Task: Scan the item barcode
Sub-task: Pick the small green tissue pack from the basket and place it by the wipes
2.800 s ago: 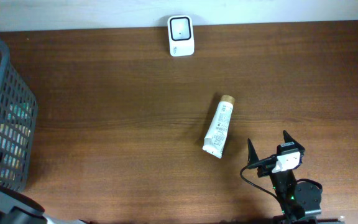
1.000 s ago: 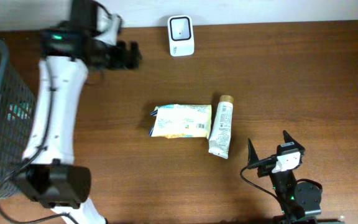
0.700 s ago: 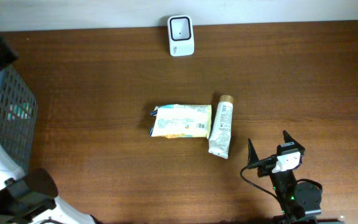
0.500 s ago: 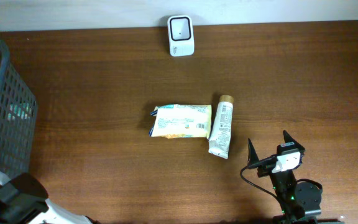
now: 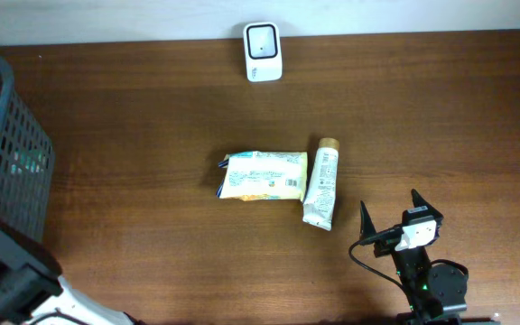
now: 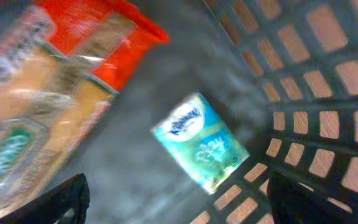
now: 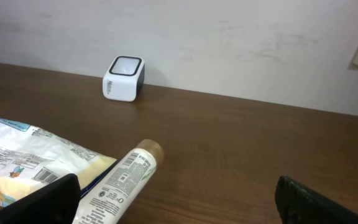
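The white barcode scanner stands at the table's far edge, also in the right wrist view. A yellow snack packet and a white tube lie side by side mid-table. My left gripper hangs open inside the grey basket, above a teal tissue pack and a red-orange snack bag; nothing is between its fingers. My right gripper rests open near the front edge, just right of the tube.
The basket's mesh wall rises close on the right of the left gripper. The left arm's base fills the front-left corner. A pale wall runs behind the scanner.
The yellow packet now lies beside the tube, which shifted slightly. The left arm swung from near the scanner back over the basket. The right arm has not moved.
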`<action>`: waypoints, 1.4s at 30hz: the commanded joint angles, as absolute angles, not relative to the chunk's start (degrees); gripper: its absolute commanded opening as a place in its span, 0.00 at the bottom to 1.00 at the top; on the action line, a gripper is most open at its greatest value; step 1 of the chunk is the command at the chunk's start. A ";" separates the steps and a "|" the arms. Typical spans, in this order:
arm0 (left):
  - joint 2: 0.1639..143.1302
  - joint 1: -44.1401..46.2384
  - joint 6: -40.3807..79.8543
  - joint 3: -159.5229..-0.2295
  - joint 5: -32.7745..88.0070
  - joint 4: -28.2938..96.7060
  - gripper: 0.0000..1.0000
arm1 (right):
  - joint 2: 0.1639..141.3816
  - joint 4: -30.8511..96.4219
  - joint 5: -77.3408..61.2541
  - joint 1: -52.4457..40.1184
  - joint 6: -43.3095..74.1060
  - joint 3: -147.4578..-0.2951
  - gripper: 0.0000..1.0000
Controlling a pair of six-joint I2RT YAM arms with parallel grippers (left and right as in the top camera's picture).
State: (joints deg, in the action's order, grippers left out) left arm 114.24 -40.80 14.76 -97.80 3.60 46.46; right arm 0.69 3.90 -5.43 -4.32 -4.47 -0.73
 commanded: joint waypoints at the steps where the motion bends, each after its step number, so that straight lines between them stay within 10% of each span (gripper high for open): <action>1: 119.33 -38.72 13.45 -97.21 3.01 45.39 0.89 | 0.36 4.08 -5.56 -4.10 -4.03 -0.32 0.99; 9: 127.42 -38.72 13.45 -97.21 1.26 44.64 0.84 | 0.36 4.10 -5.56 -4.10 -4.03 -0.32 0.99; 11: 127.72 -38.74 13.43 -97.21 1.23 44.66 0.65 | 0.36 4.10 -5.56 -4.10 -4.03 -0.32 0.99; 13: 127.70 -38.76 13.43 -97.21 1.23 44.77 0.24 | 0.36 4.10 -5.56 -4.10 -4.03 -0.32 0.99; 18: 125.21 -38.76 13.43 -99.00 1.26 46.68 0.00 | 0.36 4.08 -5.56 -4.10 -4.03 -0.32 0.99; 30: 89.12 -36.62 13.37 -105.16 12.49 57.45 0.00 | 0.36 4.10 -5.56 -4.10 -4.03 -0.32 0.98; 42: 99.13 6.22 -0.97 -78.61 13.93 49.80 0.00 | 0.36 4.10 -5.56 -4.10 -4.03 -0.32 0.99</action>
